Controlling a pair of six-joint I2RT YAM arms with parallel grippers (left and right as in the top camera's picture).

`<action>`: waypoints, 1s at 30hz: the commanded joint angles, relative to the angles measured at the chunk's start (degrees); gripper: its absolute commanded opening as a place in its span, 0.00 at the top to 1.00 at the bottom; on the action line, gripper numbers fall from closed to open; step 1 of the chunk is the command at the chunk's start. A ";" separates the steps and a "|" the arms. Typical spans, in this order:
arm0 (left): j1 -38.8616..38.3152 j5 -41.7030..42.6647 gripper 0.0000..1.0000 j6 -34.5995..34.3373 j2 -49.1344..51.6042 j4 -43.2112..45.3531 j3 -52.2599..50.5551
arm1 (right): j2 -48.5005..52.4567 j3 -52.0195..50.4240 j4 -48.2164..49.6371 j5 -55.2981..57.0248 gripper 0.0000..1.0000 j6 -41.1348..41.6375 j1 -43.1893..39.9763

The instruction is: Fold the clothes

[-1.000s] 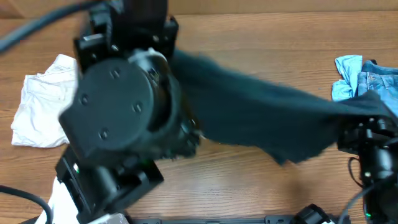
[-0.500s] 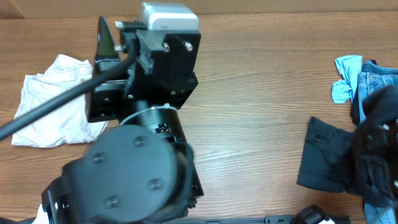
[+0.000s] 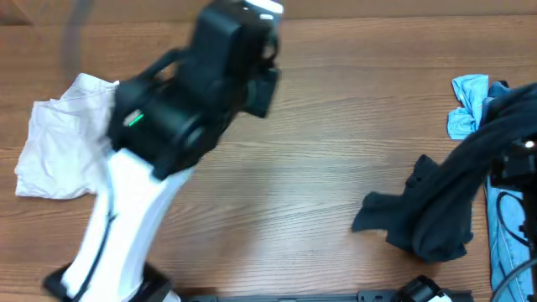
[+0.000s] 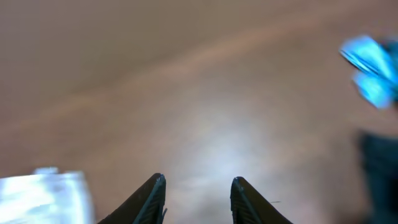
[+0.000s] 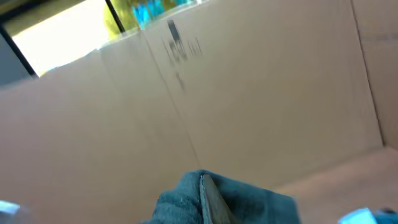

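Note:
The dark navy-black T-shirt is bunched at the right of the table, and its upper part rises to the right arm. No letters show on it. In the right wrist view my right gripper is shut on a fold of this T-shirt, with a cardboard wall behind. My left gripper is open and empty above bare wood, far left of the T-shirt. The left arm is raised over the left half of the table and is blurred.
Cream-white shorts lie at the far left and show as a blur in the left wrist view. A light blue cloth and light blue jeans lie at the right edge, beside and under the T-shirt. Wooden table.
The T-shirt, stretched across the table a second ago, has been drawn to the right and now hangs bunched from the right gripper. The left arm, empty, has swung down and to the right.

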 commanded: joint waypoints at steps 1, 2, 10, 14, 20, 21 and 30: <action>-1.05 22.75 0.53 1.62 4.57 -0.81 0.15 | 0.00 1.46 4.02 0.59 0.96 -2.45 -0.17; -1.09 24.72 0.52 1.95 5.62 -1.20 0.15 | 0.15 1.46 4.92 0.59 0.96 -3.15 -0.17; -1.16 52.59 0.39 13.18 17.05 -3.30 0.15 | 1.53 1.49 9.66 1.92 0.96 -6.43 -0.17; -2.54 59.87 0.36 16.72 22.95 -5.53 0.15 | 1.53 1.49 9.66 2.10 0.96 -6.88 -0.17; -5.27 69.31 0.37 22.12 26.25 -10.58 0.15 | 1.55 1.46 8.57 4.70 0.96 -8.35 -0.17; -5.73 70.40 0.37 22.47 26.25 -10.67 0.15 | 1.55 1.46 8.57 4.70 0.96 -8.35 -0.17; -16.17 38.69 0.41 34.45 26.25 -6.32 0.15 | 1.92 1.46 8.59 5.64 0.96 -8.35 -0.17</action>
